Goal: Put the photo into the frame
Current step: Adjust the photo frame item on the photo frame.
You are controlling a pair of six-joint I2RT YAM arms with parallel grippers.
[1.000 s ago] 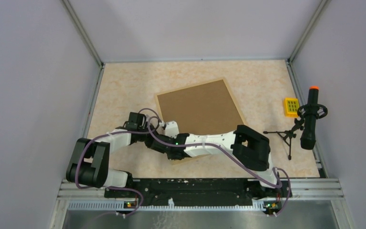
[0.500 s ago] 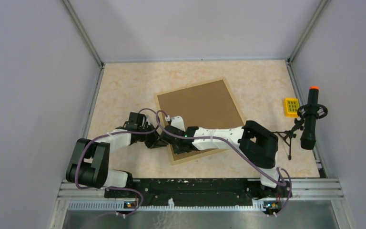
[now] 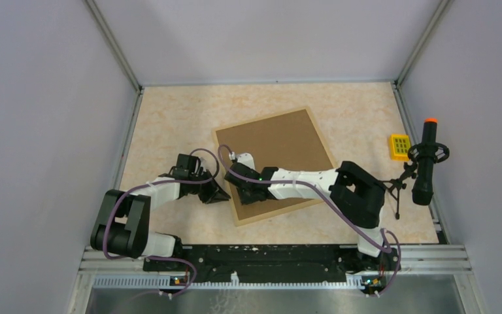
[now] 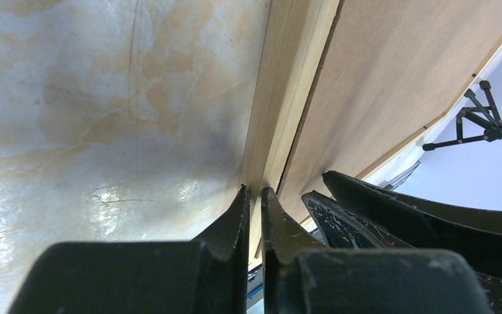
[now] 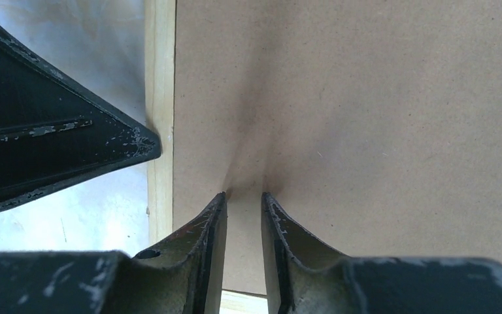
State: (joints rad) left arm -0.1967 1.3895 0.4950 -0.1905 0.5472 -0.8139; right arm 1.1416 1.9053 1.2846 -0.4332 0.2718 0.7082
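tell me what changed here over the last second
The right gripper drew back rightward from the frame's left edge onto the brown backing board, uncovering the near-left corner; its jaws now stand slightly apart. The left gripper kept its shut fingertips against the left moulding. Frame and board did not shift.
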